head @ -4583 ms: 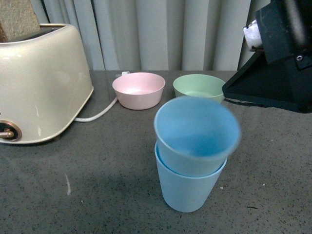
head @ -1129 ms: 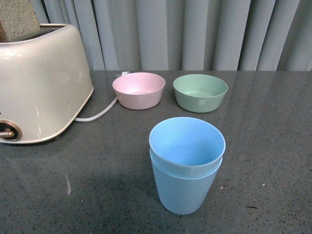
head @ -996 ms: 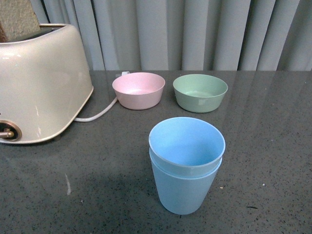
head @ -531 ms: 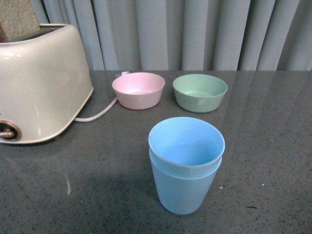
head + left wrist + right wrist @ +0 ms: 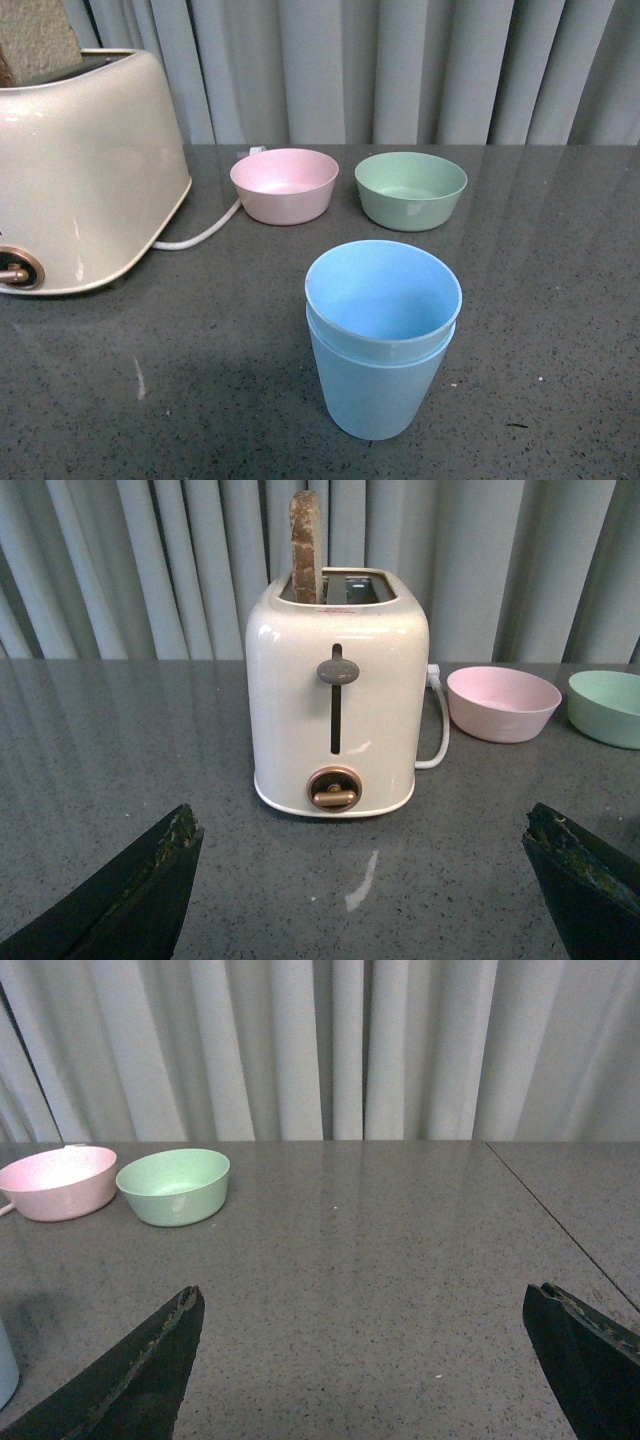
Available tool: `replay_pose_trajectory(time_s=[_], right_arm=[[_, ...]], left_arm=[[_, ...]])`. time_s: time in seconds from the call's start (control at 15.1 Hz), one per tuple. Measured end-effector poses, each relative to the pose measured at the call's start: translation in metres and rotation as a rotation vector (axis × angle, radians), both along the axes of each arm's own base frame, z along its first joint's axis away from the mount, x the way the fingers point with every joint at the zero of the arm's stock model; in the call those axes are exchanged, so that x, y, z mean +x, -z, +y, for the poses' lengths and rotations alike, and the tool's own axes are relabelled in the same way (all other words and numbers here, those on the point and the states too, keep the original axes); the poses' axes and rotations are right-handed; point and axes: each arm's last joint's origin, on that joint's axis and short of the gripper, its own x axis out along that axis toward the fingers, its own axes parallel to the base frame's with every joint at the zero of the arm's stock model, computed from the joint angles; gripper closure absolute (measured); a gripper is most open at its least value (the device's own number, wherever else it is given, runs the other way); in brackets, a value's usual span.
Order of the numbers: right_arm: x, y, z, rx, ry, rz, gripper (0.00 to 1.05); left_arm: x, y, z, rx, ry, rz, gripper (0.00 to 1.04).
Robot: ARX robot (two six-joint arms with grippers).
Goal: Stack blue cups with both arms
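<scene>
Two light blue cups (image 5: 380, 345) stand nested, one inside the other, upright on the grey table near its front middle in the front view. A sliver of a blue cup (image 5: 5, 1365) shows at the edge of the right wrist view. Neither arm shows in the front view. My left gripper (image 5: 365, 880) is open and empty, its fingertips (image 5: 150, 880) wide apart over bare table, facing the toaster. My right gripper (image 5: 365, 1360) is open and empty over bare table, its fingertips (image 5: 585, 1355) wide apart.
A cream toaster (image 5: 80, 170) with a bread slice (image 5: 306, 545) stands at the left, its white cord (image 5: 200, 235) trailing behind. A pink bowl (image 5: 285, 185) and a green bowl (image 5: 410, 190) sit behind the cups. Grey curtains hang at the back.
The black arm seen at the right earlier has left the front view. The upper cup, then tilted and high, now sits level inside the lower one. Nothing moved in the last second.
</scene>
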Motion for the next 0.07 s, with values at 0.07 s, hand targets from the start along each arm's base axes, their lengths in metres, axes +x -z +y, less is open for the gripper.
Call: replay_pose_trajectory(time_s=[0.07], right_arm=[[0.0,0.0,0.0,0.0,0.0,0.0,0.07]], left_arm=[[0.0,0.0,0.0,0.0,0.0,0.0,0.07]])
